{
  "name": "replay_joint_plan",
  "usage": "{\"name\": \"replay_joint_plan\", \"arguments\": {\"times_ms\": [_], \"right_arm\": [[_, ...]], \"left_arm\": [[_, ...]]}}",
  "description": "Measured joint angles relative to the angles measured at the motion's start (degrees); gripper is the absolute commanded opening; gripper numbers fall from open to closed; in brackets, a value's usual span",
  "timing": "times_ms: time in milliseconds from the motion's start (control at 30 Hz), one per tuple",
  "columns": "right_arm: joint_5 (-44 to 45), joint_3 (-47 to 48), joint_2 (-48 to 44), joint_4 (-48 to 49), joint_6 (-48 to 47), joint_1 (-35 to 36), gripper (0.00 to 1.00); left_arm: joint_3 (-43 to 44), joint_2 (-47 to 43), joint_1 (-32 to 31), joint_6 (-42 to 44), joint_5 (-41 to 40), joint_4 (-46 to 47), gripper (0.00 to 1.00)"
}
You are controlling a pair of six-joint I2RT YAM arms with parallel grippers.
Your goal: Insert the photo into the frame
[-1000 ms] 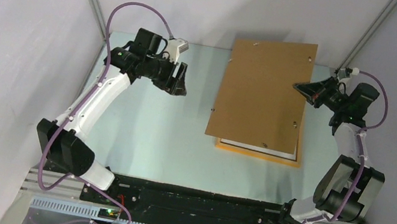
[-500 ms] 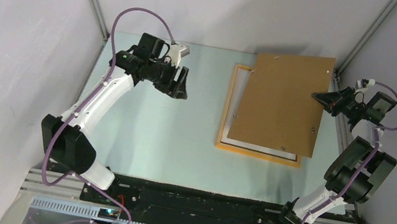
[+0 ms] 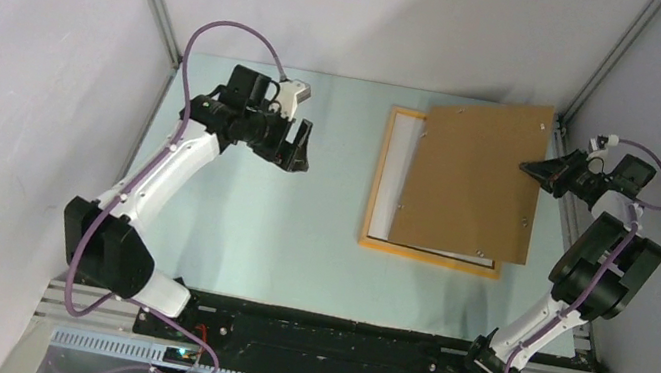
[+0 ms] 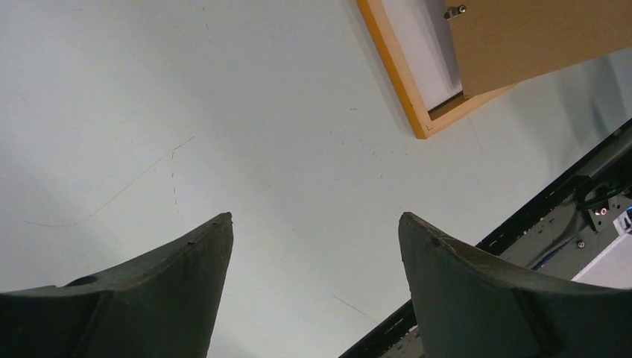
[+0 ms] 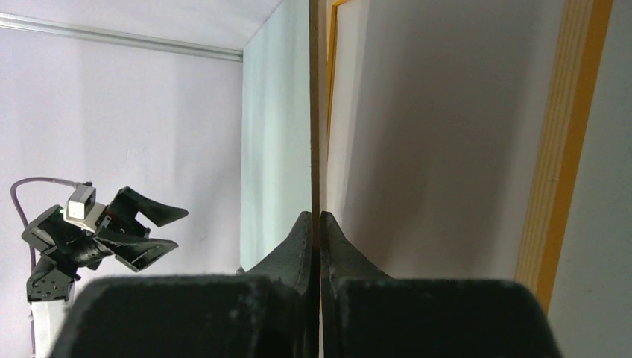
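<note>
- The left gripper (image 4: 314, 218) hangs above the bare table (image 3: 279, 229), well to the left of the frame (image 3: 426, 256).
- Its fingers (image 4: 186, 276) stand wide apart, with nothing between them and nothing touched.
- The right gripper (image 5: 316, 216) is at the far right side of the table, and its fingers (image 5: 350, 261) are pinched together on the right edge of the brown board (image 3: 474, 180).
- In the right wrist view the board shows edge-on as a thin line running straight up from the fingertips.
- The board is lifted and skewed, covering most of the right part of the frame and reaching past its far and right rails.
- The frame lies flat on the table, with its left and near rails uncovered.
- The photo (image 3: 396, 172) lies inside the frame, white side up. A strip of it shows along the left rail, and the rest is under the board.
</note>
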Motion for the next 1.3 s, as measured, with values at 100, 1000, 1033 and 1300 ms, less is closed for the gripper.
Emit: {"name": "replay_joint_plan", "arguments": {"times_ms": [100, 1000, 1033, 1300], "right_arm": [[-0.02, 0.42, 0.9, -0.44, -0.2, 0.0, 0.0], [-1.49, 1.03, 6.54, 8.37, 8.44, 4.22, 0.0], [-1.62, 1.03, 6.54, 8.48, 8.63, 4.28, 0.0], [-2.8, -1.9, 2.36, 12.02, 12.33, 4.94, 0.0]], "left_arm": [[-0.26, -0.94, 0.02, 0.15, -0.55, 0.59, 0.87], [0.37, 1.88, 0.02, 0.37, 0.37, 1.33, 0.9], [0.98, 2.86, -0.04, 0.35, 0.59, 1.31, 0.9], [10.78, 13.2, -4.42, -0.31, 0.46, 1.64, 0.91]]}}
